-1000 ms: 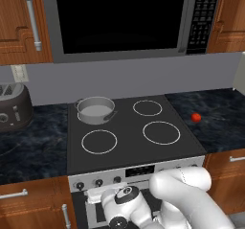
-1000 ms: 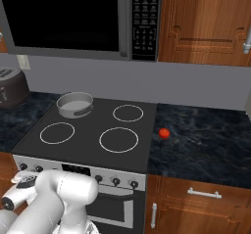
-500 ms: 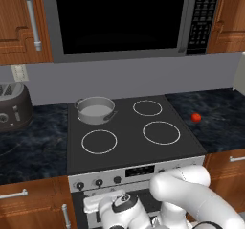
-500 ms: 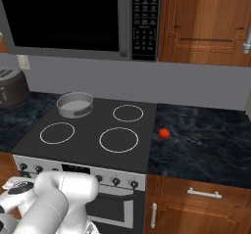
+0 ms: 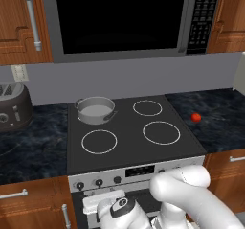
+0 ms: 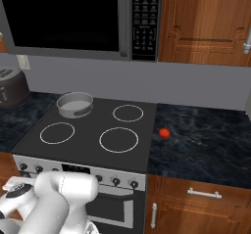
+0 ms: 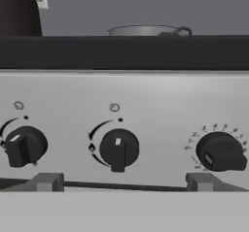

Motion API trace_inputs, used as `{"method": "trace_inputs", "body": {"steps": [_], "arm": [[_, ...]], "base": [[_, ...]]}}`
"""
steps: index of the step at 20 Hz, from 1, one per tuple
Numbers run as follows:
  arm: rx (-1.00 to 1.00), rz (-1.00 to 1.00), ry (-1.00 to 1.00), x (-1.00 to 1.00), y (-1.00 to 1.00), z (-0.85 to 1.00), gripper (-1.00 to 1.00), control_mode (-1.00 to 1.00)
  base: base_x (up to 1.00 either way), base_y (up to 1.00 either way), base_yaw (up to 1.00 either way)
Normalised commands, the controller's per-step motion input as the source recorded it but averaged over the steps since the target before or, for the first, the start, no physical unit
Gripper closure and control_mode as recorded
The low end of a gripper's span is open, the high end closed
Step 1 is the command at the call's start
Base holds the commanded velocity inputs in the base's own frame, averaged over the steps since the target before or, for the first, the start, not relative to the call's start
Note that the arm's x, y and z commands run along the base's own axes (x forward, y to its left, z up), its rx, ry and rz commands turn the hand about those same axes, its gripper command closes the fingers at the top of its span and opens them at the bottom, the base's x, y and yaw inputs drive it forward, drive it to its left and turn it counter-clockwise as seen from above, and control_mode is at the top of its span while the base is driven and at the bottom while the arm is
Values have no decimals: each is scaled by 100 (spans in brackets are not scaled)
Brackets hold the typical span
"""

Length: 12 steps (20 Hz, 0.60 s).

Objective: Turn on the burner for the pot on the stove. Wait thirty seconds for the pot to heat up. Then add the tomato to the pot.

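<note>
Pot (image 5: 95, 110) on stove (image 5: 129, 139) — tomato (image 5: 196, 117) beside.

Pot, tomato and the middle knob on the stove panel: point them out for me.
pot (image 5: 95, 111), left base view, pale inside.
tomato (image 6: 164, 133), right base view, centre.
middle knob (image 7: 118, 150), hand view, its face.

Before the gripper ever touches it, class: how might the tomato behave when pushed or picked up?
The tomato is a small smooth ball lying loose on the counter, so a push would probably roll it. Its round, glossy surface may slip between two fingers. Being far smaller than the pot, it is likely light.
</note>
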Motion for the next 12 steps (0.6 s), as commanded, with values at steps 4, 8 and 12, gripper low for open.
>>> {"method": "trace_inputs", "body": {"steps": [4,8,12], "arm": [[0,0,-5,8,-4,0,-100,-100],[0,0,-1,24,-1,0,-100,-100],[0,0,0,29,0,0,-100,-100]], "base": [[0,0,0],[0,0,0],[0,0,0]]}}
